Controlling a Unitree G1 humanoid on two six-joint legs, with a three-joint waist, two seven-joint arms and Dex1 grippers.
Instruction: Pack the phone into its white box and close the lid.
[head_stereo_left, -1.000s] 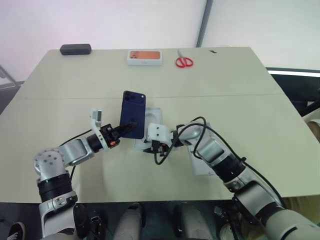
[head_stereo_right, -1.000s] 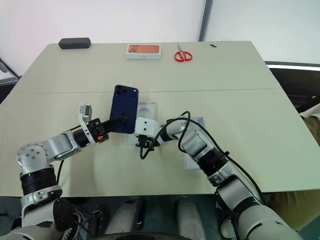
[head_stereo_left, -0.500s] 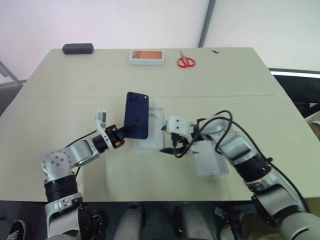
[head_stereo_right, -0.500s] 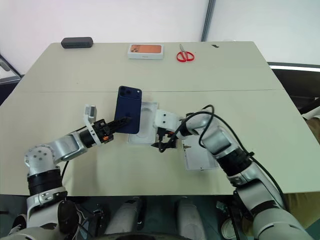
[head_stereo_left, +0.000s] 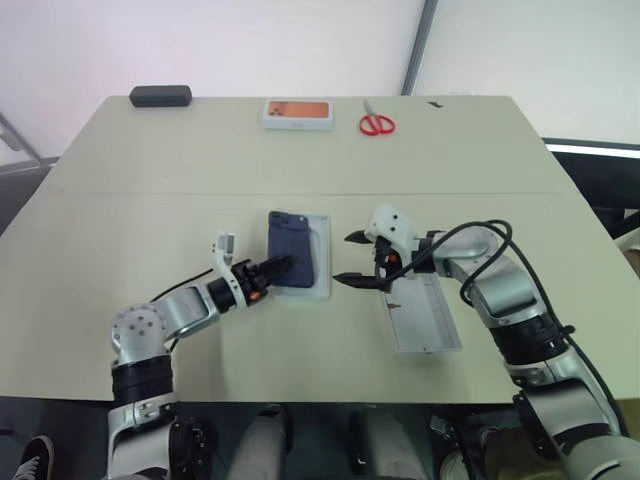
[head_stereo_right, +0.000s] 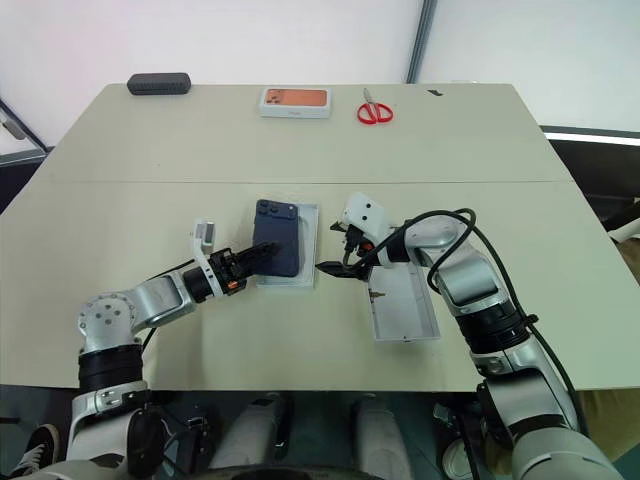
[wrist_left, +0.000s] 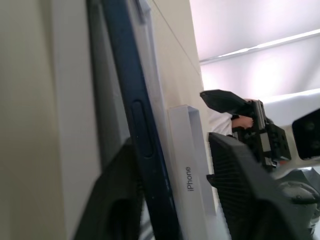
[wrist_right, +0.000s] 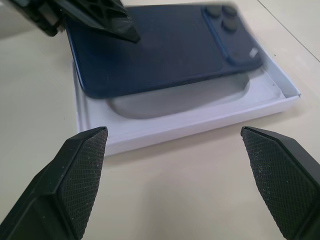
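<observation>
Pale beige table (head_stereo_left: 150, 190), viewed from above the robot's arms. At the far edge, from left to right: black oblong case (head_stereo_left: 160, 96), white box with an orange picture (head_stereo_left: 297, 113), red-handled scissors (head_stereo_left: 377, 123). Nearer, on the left, left gripper (head_stereo_left: 281, 266) reaching level toward the middle, its black fingers (wrist_left: 235, 180) set on either side of the left long edge of the phone (head_stereo_left: 292, 260), parted a little; impossible to tell whether gripping or loosened. Dark navy phone lying back up, camera cluster at the far end, partly over the shallow white box (head_stereo_left: 322, 262), one long edge tilted up off the moulded insert, not seated flat. Just to the right of the box, right gripper (head_stereo_left: 352, 259) wide open, fingers spread far apart, holding nothing, close beside the box without touching. Farther right, deeper white lid (head_stereo_left: 425, 317) lying open side up on the table, beside the right forearm.
</observation>
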